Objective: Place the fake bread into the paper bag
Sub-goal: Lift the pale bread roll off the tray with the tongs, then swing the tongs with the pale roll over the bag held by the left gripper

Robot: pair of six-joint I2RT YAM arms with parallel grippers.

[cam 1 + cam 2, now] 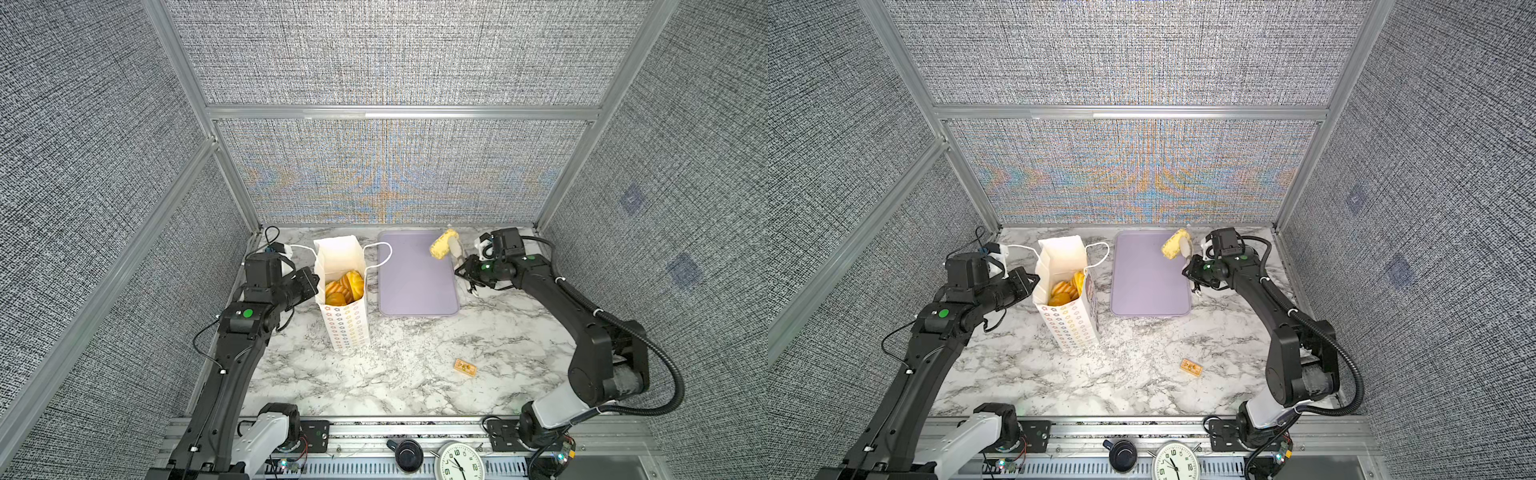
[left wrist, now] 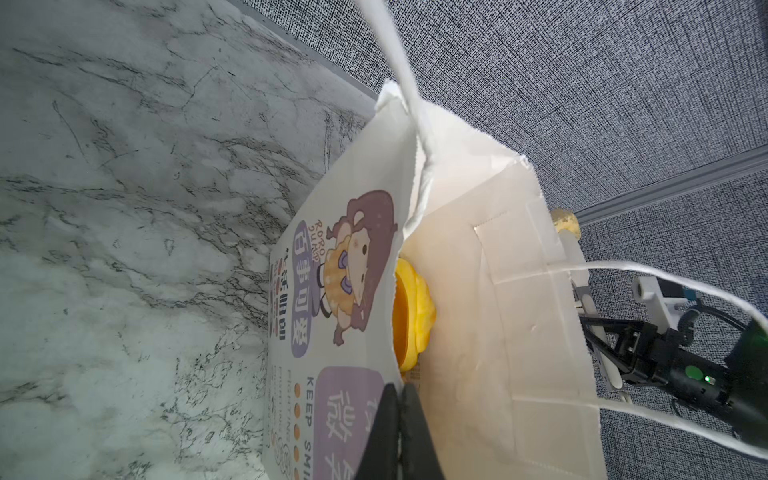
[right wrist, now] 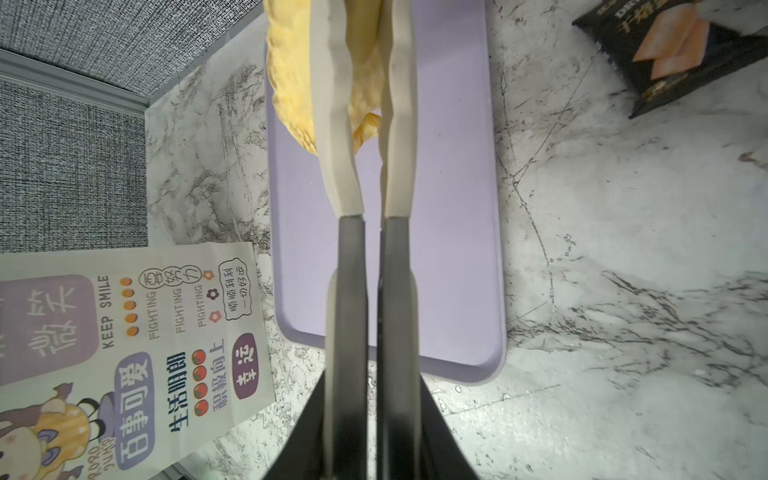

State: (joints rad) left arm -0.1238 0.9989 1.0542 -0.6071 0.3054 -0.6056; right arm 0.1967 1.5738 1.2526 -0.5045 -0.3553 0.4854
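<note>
The pale crumbly bun (image 1: 444, 244) hangs above the 1 o'clock corner of the lavender tray (image 1: 415, 286). In both top views its long axis runs from 1 to 7 o'clock. The right pincer (image 1: 454, 246) pinches it from its 3 o'clock side. The right wrist view shows the two pale fingers (image 3: 332, 124) nearly together, with the bun (image 3: 291, 83) bulging out to one side of them.

The paper bag (image 1: 343, 328) stands upright at the tray's 9 o'clock, mouth open. Golden loaves (image 1: 345, 286) lie inside it. The left pincer (image 1: 311, 279), at the bag's 9 o'clock, is pressed together on the bag's rim, as the left wrist view shows (image 2: 401, 432).

Only the right wrist view shows a dark snack pack (image 3: 665, 54) on the marble surface (image 1: 374, 374). A tan packet (image 1: 465, 368) appears only in the top views, at the tray's 5 o'clock.
</note>
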